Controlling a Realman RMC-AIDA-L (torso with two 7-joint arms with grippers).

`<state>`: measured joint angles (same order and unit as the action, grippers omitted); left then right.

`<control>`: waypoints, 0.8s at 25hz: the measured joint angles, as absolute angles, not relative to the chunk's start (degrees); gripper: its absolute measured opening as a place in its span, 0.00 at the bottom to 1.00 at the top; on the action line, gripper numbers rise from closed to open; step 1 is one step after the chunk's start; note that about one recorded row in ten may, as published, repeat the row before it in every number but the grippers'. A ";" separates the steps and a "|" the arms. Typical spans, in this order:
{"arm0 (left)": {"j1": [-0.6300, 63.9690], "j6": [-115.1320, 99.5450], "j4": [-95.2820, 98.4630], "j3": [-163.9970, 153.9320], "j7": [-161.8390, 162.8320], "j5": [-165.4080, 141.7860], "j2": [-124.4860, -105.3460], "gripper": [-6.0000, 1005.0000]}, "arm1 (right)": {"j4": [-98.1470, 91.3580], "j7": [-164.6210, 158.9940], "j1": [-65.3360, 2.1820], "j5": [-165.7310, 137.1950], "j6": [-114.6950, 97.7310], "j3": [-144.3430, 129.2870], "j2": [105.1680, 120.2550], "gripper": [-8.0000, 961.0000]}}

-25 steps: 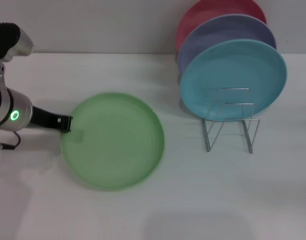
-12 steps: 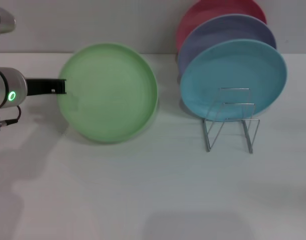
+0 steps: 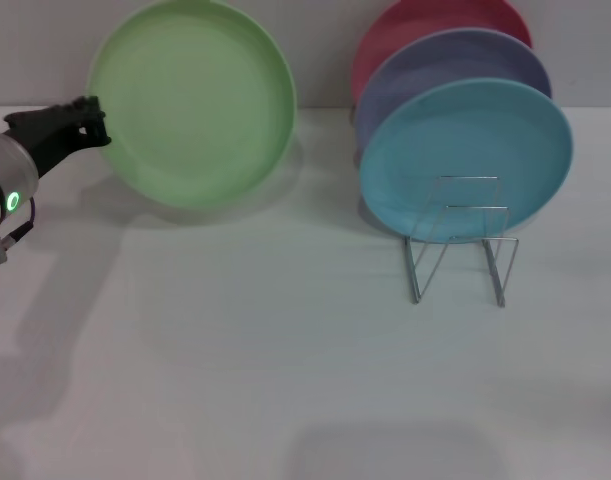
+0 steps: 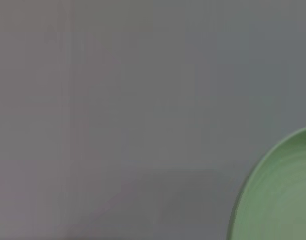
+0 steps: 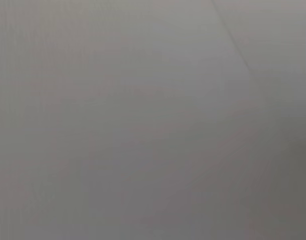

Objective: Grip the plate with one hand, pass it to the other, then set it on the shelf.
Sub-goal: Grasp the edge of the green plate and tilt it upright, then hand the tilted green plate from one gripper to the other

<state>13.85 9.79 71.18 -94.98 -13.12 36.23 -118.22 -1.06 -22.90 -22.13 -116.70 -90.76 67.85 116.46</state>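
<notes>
The light green plate (image 3: 190, 100) is lifted off the table at the back left, tilted so its face shows to the head view. My left gripper (image 3: 90, 125) is shut on its left rim. Part of the plate's rim also shows in the left wrist view (image 4: 278, 195). The silver wire shelf (image 3: 460, 245) stands on the table at the right, its front slots bare. My right gripper is out of view; the right wrist view shows only a plain grey surface.
Three plates stand upright in the shelf's back slots: turquoise-blue (image 3: 465, 160) in front, lavender (image 3: 455, 65) behind it, red (image 3: 425, 20) at the back. The white table (image 3: 285, 380) stretches in front. A wall rises behind.
My left gripper has lifted the green plate off the table, raising it up and toward the back left and tilting it upright. The shelf and its plates have not moved.
</notes>
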 joint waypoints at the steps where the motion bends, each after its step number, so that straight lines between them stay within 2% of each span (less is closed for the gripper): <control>1: 13.85 9.79 71.18 -94.98 -13.12 36.23 -118.22 0.03 | -1.06 -22.90 -22.13 -116.70 -90.76 67.85 116.46 0.65; 8: 12.58 -13.11 62.42 -100.16 -14.99 36.17 -118.20 0.03 | -1.06 -22.84 -22.02 -116.72 -90.67 67.83 116.63 0.65; 13: 11.76 -40.07 51.12 -109.38 -12.93 36.21 -118.35 0.04 | -1.15 -22.78 -21.94 -116.72 -90.84 67.77 116.83 0.65; 20: 12.37 -55.87 40.64 -117.93 -3.30 36.21 -118.21 0.04 | -1.14 -22.76 -21.62 -116.79 -91.53 67.67 117.29 0.65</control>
